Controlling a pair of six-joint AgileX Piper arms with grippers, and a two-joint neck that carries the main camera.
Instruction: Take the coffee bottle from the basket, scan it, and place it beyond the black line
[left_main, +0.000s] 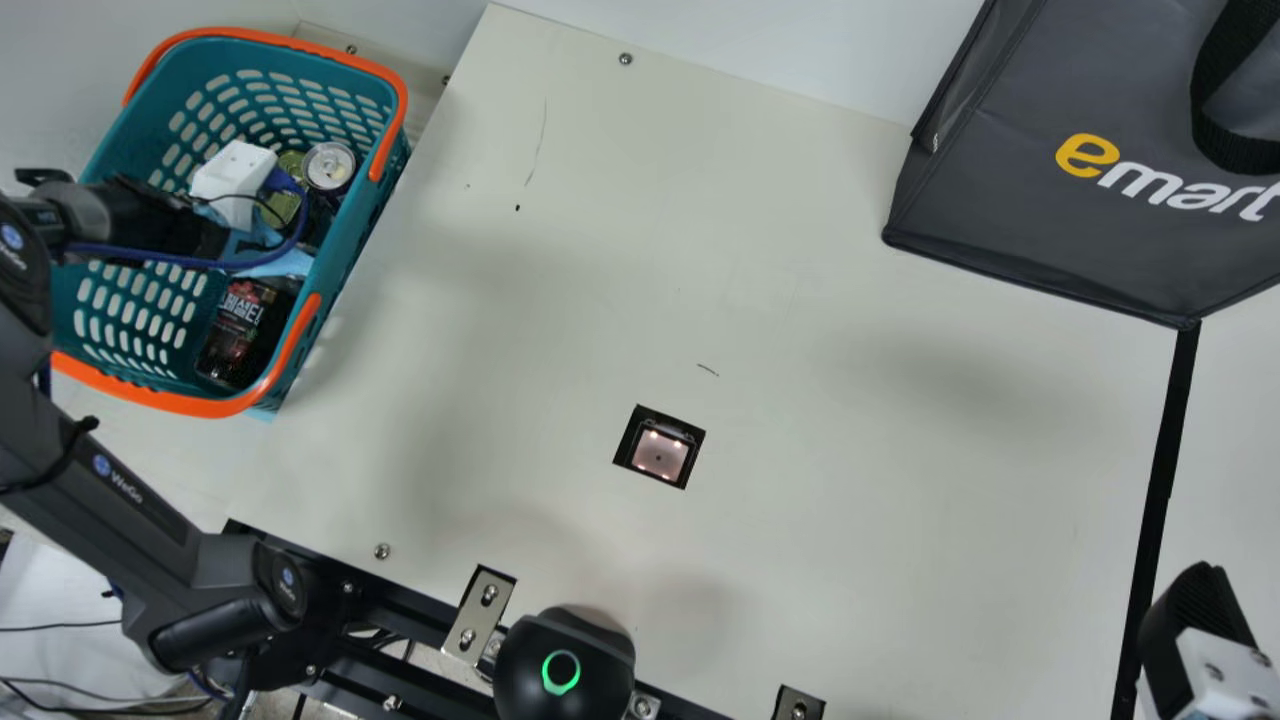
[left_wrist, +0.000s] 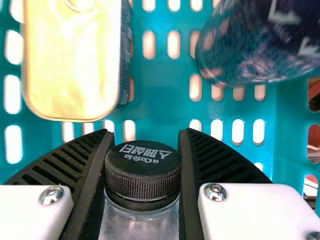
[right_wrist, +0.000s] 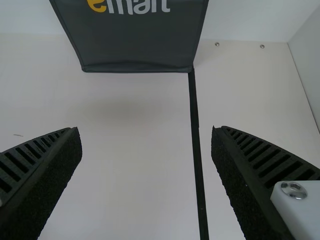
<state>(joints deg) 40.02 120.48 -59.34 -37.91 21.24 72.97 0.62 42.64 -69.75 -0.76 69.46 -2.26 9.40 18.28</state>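
Fingers of my left gripper (left_main: 238, 178) narrowed on the coffee bottle (left_main: 240, 330), gripping at the black cap (left_wrist: 143, 172); right gripper (left_main: 1193, 612) at near right, fingers wide. Cream table (left_main: 850, 380) across the middle. Dark gray bag (left_main: 990, 190), far right. Teal basket (left_main: 362, 235), far left, bottle inside toward its near end. Black line (left_main: 1160, 490), right side, running near from the bag's corner. Scanner window (left_main: 660, 452), mid-table. Silver-topped can (left_main: 329, 166), basket's far part.
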